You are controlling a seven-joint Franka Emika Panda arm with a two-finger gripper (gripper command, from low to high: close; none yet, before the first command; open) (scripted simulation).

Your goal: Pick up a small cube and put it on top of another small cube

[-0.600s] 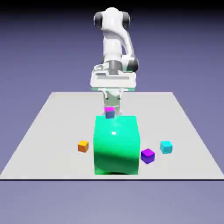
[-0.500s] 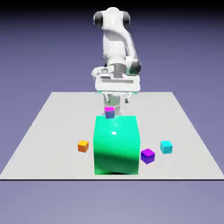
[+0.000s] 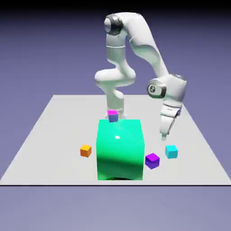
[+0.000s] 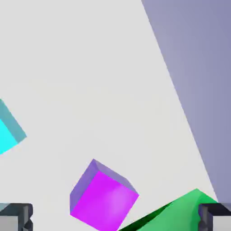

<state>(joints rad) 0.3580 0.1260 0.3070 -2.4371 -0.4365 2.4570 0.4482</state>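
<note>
The small cyan cube (image 3: 171,151) rests on the table to the exterior view's right of the big green block (image 3: 120,149). My gripper (image 3: 164,133) hangs just above and slightly behind it, tilted, open and holding nothing. In the hand view the cyan cube (image 4: 8,131) is cut off by the left edge, outside the span of the two grey fingertips (image 4: 16,217). A purple cube (image 4: 103,196) lies between them, lower down on the table.
The purple cube (image 3: 152,160) sits close to the green block's front right corner (image 4: 180,211). An orange cube (image 3: 85,150) lies to the block's left. Behind the block a small magenta cube (image 3: 112,112) is visible. The table edge (image 4: 180,103) runs nearby.
The arm has swung from behind the green block out to the exterior view's right and stretched downward, bringing the hand low over the cyan cube. No cube has moved.
</note>
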